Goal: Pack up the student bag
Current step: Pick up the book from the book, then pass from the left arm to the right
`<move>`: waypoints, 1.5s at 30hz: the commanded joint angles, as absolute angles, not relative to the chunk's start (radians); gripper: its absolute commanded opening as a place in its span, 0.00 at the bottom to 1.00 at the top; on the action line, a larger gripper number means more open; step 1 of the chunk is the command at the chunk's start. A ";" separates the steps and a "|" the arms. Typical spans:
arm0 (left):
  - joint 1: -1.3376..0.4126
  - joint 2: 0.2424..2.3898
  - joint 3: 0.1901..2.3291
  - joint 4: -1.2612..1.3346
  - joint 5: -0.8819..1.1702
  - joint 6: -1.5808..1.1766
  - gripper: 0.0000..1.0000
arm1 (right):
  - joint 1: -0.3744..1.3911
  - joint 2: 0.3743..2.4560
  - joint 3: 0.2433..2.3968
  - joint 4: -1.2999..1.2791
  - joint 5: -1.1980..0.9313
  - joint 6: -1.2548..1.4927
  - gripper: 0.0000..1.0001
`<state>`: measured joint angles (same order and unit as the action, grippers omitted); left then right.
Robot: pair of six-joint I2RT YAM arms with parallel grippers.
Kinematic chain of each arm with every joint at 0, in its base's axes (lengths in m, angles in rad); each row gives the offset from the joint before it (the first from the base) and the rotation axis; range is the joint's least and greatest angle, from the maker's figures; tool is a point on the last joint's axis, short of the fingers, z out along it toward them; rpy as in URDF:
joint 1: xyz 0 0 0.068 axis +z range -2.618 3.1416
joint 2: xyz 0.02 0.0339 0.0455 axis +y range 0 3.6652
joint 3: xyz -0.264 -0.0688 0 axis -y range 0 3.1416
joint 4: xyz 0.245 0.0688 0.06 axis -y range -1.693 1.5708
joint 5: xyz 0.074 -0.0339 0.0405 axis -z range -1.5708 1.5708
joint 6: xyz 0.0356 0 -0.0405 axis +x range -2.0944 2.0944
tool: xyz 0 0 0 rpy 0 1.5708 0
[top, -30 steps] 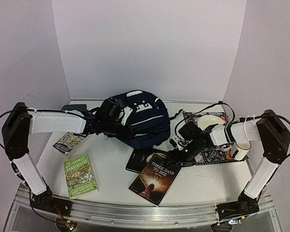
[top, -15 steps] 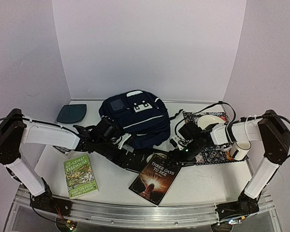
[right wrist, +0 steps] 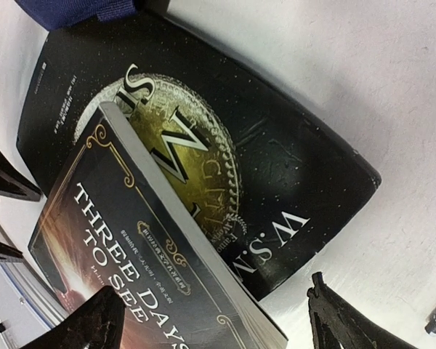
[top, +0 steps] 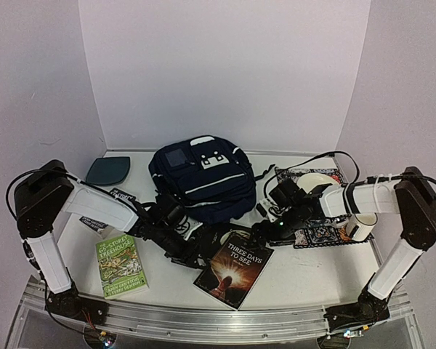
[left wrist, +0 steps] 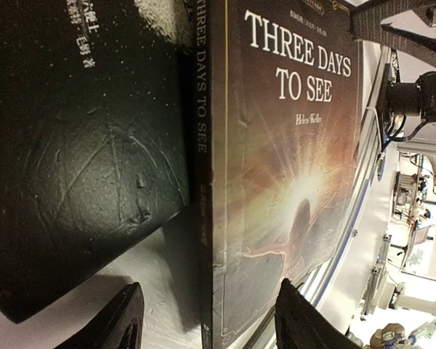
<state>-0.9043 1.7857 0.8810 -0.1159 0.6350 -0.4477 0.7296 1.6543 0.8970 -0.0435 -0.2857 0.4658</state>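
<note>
The navy student bag (top: 203, 178) lies at the back middle of the table; a bit of its fabric shows in the right wrist view (right wrist: 80, 11). The book "Three Days to See" (top: 236, 269) lies partly on a black book (top: 212, 236). My left gripper (top: 200, 254) is open and empty at the books' left side. In its wrist view the left gripper (left wrist: 211, 323) straddles the spine of "Three Days to See" (left wrist: 291, 145), beside the black book (left wrist: 80, 160). My right gripper (top: 264, 233) is open and empty. In its wrist view the right gripper (right wrist: 214, 327) hovers over both books' far corner (right wrist: 261, 167).
A green book (top: 120, 264) lies front left, another book (top: 102, 217) under the left arm. A teal flat pad (top: 107, 170) lies back left. At right a patterned mat (top: 321, 234) bears a plate (top: 316, 182) and a white mug (top: 360, 227).
My left arm has swung from the bag forward and right, down to the left edge of the two books. My right gripper has shifted slightly towards the back.
</note>
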 commanded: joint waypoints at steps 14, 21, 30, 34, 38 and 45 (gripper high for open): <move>-0.923 1.902 0.906 0.061 0.786 -0.483 0.10 | 0.736 1.589 0.911 -0.030 -0.248 0.462 0.88; -0.923 1.787 0.884 0.070 0.769 -0.489 0.00 | 0.737 1.546 0.911 -0.013 -0.237 0.470 0.88; -0.867 1.613 0.876 0.074 0.720 -0.503 0.00 | 0.737 1.390 0.894 0.064 -0.203 0.467 0.89; -0.819 1.539 0.866 0.094 0.705 -0.520 0.00 | 0.737 1.336 0.881 0.118 -0.177 0.473 0.94; -0.776 1.458 0.853 0.137 0.661 -0.551 0.00 | 0.737 1.312 0.859 0.190 -0.148 0.509 0.98; -0.749 1.358 0.848 0.191 0.477 -0.595 0.00 | 0.737 1.373 0.861 0.333 -0.261 0.559 0.94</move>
